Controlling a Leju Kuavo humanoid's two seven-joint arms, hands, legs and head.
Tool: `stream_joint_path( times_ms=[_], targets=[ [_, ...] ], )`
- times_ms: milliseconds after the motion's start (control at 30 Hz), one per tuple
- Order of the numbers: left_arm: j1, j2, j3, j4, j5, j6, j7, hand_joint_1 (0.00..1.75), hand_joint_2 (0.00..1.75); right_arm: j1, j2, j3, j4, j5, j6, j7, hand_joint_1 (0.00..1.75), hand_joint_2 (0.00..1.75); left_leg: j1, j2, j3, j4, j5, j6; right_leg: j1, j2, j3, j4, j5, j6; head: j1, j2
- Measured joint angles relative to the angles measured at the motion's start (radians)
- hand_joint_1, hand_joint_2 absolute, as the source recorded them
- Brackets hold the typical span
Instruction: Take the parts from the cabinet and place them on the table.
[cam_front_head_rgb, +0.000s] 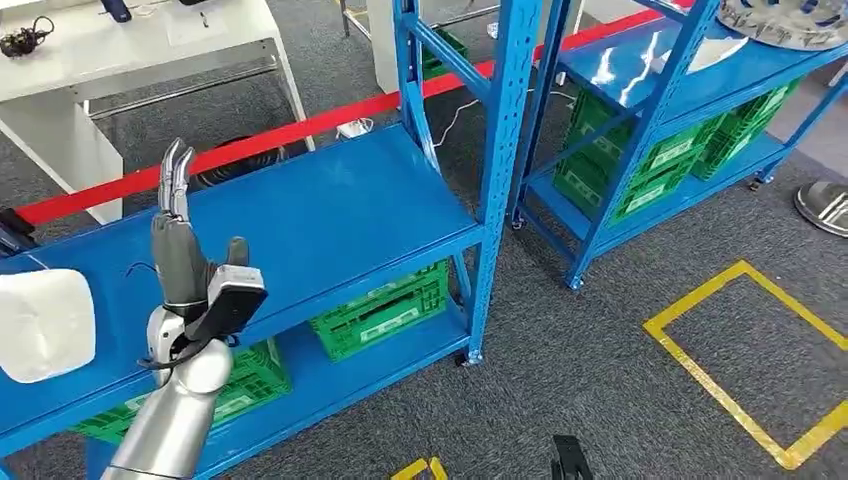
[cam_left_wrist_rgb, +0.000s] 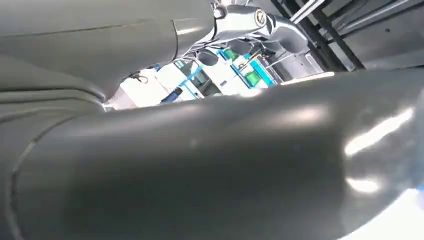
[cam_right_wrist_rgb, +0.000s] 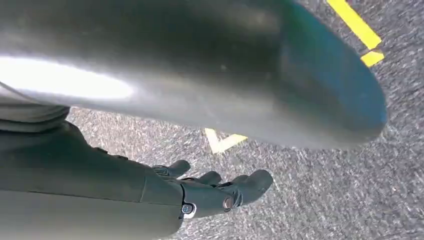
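A white bulky part (cam_front_head_rgb: 40, 325) lies at the left end of the blue cabinet shelf (cam_front_head_rgb: 340, 215). My left hand (cam_front_head_rgb: 185, 255) is raised over that shelf, just right of the white part and not touching it. Its fingers point straight up, close together, with nothing in them. In the left wrist view its grey thumb (cam_left_wrist_rgb: 225, 165) is blurred and very close. A round silver part (cam_front_head_rgb: 780, 20) rests on the top shelf of the second blue cabinet (cam_front_head_rgb: 640, 70) at the far right. My right hand (cam_right_wrist_rgb: 210, 192) hangs above the grey carpet, fingers loosely extended and empty.
Green crates (cam_front_head_rgb: 385, 310) sit on the lower shelves of both cabinets. A red bar (cam_front_head_rgb: 300, 128) runs behind the near cabinet, with a white table (cam_front_head_rgb: 130, 60) beyond it. Yellow tape (cam_front_head_rgb: 740, 350) marks a square on the carpet. A silver disc (cam_front_head_rgb: 825, 205) lies at the right edge.
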Motion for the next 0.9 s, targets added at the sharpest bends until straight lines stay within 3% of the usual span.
stream_joint_path(
  times_ms=[67, 100, 133, 233, 267, 300, 333, 400, 433, 467, 567, 600, 633, 700, 767, 800, 833, 900],
  targets=[
    [0.0, 0.001, 0.0, 0.0, 0.002, 0.0, 0.0, 0.0, 0.0, -0.001, 0.0, 0.0, 0.0, 0.0, 0.0, 0.0, 0.0, 0.0, -0.004, -0.002, 0.002, -0.003, -0.001, 0.017, -0.001, -0.001, 0.01, -0.014, 0.002, 0.019, 0.0, 0.0],
    [0.001, -0.001, 0.0, -0.004, 0.002, 0.0, 0.0, 0.0, 0.0, -0.001, 0.0, 0.0, 0.0, 0.0, 0.0, 0.0, 0.0, 0.0, 0.006, -0.001, 0.01, -0.014, 0.004, 0.026, -0.004, -0.002, 0.01, -0.006, -0.005, 0.022, 0.002, 0.0],
    [-0.002, -0.001, 0.0, -0.006, 0.002, 0.001, -0.002, 0.0, 0.0, -0.002, -0.001, 0.0, 0.0, 0.002, 0.0, 0.0, 0.0, 0.0, 0.003, -0.001, 0.013, -0.017, 0.003, 0.035, 0.0, -0.004, -0.004, 0.026, -0.023, 0.02, 0.001, 0.0],
    [0.006, -0.002, 0.001, -0.006, 0.002, 0.001, -0.003, 0.0, 0.0, -0.002, -0.001, 0.0, 0.0, 0.005, 0.0, 0.002, 0.0, 0.0, -0.009, 0.001, 0.012, -0.014, -0.004, 0.054, 0.015, -0.003, -0.132, 0.258, -0.122, 0.014, 0.006, 0.0],
    [0.01, -0.002, 0.0, -0.005, 0.002, 0.001, -0.003, 0.0, 0.0, 0.0, -0.001, 0.0, 0.0, 0.006, 0.0, 0.002, 0.0, 0.0, -0.014, 0.001, 0.012, -0.011, -0.006, 0.057, 0.019, -0.003, -0.162, 0.304, -0.126, 0.012, 0.006, 0.0],
    [0.013, -0.002, 0.001, -0.005, 0.002, 0.001, -0.003, 0.0, 0.0, 0.001, -0.001, 0.0, 0.0, 0.006, 0.0, 0.002, 0.0, 0.0, -0.019, 0.0, 0.012, -0.006, -0.009, 0.062, 0.025, -0.003, -0.168, 0.299, -0.102, 0.006, 0.006, 0.0],
    [0.014, -0.002, 0.001, -0.006, 0.002, 0.001, -0.002, 0.0, 0.0, 0.002, -0.001, 0.0, 0.0, 0.009, 0.001, 0.002, 0.0, 0.0, -0.023, -0.002, 0.012, -0.001, -0.012, 0.064, 0.03, -0.003, -0.149, 0.245, -0.059, -0.001, 0.006, 0.0],
    [0.014, -0.003, 0.001, -0.006, 0.002, 0.001, -0.002, 0.0, 0.0, 0.0, -0.003, 0.0, 0.0, 0.016, 0.003, 0.001, 0.0, 0.0, -0.029, -0.006, 0.012, 0.011, -0.018, 0.065, 0.04, -0.003, -0.072, 0.07, 0.033, -0.019, 0.006, 0.0],
    [0.014, -0.003, 0.001, -0.006, 0.002, 0.001, -0.002, 0.0, 0.0, -0.002, -0.005, 0.0, 0.0, 0.019, 0.003, 0.001, 0.0, 0.0, -0.03, -0.006, 0.01, 0.015, -0.021, 0.063, 0.044, -0.004, -0.057, 0.035, 0.025, -0.034, 0.005, 0.0],
    [0.014, -0.002, 0.001, -0.006, 0.002, 0.0, -0.002, 0.0, 0.0, -0.002, -0.005, 0.0, 0.0, 0.021, 0.002, 0.001, 0.0, 0.0, -0.037, -0.01, 0.007, 0.022, -0.026, 0.058, 0.045, -0.006, -0.057, 0.022, 0.032, -0.031, 0.005, 0.0],
    [0.014, -0.002, 0.001, -0.006, 0.002, -0.001, -0.006, 0.0, 0.0, -0.001, -0.005, 0.0, 0.0, 0.025, 0.0, 0.002, 0.0, 0.0, -0.034, -0.01, 0.007, 0.015, -0.021, 0.047, 0.046, -0.006, -0.057, 0.019, 0.038, -0.04, 0.006, 0.0],
    [0.016, -0.001, 0.002, -0.008, 0.002, -0.001, -0.006, 0.0, 0.0, -0.001, 0.001, 0.0, 0.0, 0.028, 0.0, 0.002, 0.0, 0.0, -0.039, -0.011, 0.003, 0.019, -0.026, 0.043, 0.032, -0.013, -0.051, 0.01, 0.046, -0.044, 0.008, 0.0],
    [0.014, 0.0, 0.003, -0.008, 0.002, -0.001, -0.008, 0.0, 0.0, -0.002, -0.005, 0.0, -0.001, 0.03, -0.002, 0.001, 0.0, 0.0, -0.038, -0.01, -0.002, 0.037, -0.041, 0.03, 0.029, -0.014, -0.048, 0.008, 0.047, -0.046, 0.001, 0.0],
    [0.014, 0.001, 0.005, -0.007, 0.002, -0.002, -0.008, 0.0, 0.0, -0.002, -0.005, 0.0, -0.001, 0.032, -0.001, 0.002, 0.0, 0.0, -0.019, -0.008, -0.063, 0.166, -0.109, 0.008, 0.025, -0.021, -0.049, 0.007, 0.048, -0.048, -0.006, 0.0],
    [0.022, 0.002, 0.005, -0.003, 0.002, -0.004, -0.009, 0.0, 0.0, -0.001, -0.005, 0.0, -0.001, 0.033, -0.002, 0.002, 0.0, 0.0, -0.003, -0.007, -0.12, 0.277, -0.142, -0.009, 0.019, -0.032, -0.048, 0.007, 0.047, -0.047, -0.007, 0.0],
    [0.024, 0.003, 0.005, 0.0, 0.002, -0.006, -0.009, 0.0, 0.0, -0.001, -0.005, 0.0, -0.001, 0.033, -0.002, 0.002, 0.0, 0.0, 0.003, -0.005, -0.126, 0.283, -0.133, -0.014, 0.016, -0.037, -0.048, 0.007, 0.045, -0.044, -0.007, 0.0],
    [0.024, 0.003, 0.005, 0.003, 0.002, -0.009, -0.009, 0.0, 0.0, -0.001, -0.005, 0.0, -0.001, 0.033, -0.002, 0.002, 0.0, 0.0, 0.01, -0.002, -0.111, 0.248, -0.101, -0.019, 0.012, -0.045, -0.047, 0.007, 0.044, -0.04, -0.007, 0.0],
    [0.023, 0.004, 0.006, 0.005, 0.0, -0.012, -0.009, 0.0, 0.0, -0.001, -0.005, 0.0, -0.001, 0.034, -0.004, 0.002, 0.0, 0.0, 0.018, 0.024, -0.027, 0.088, -0.018, -0.028, 0.003, -0.059, -0.039, 0.007, 0.039, -0.027, -0.007, 0.0]
  ],
)
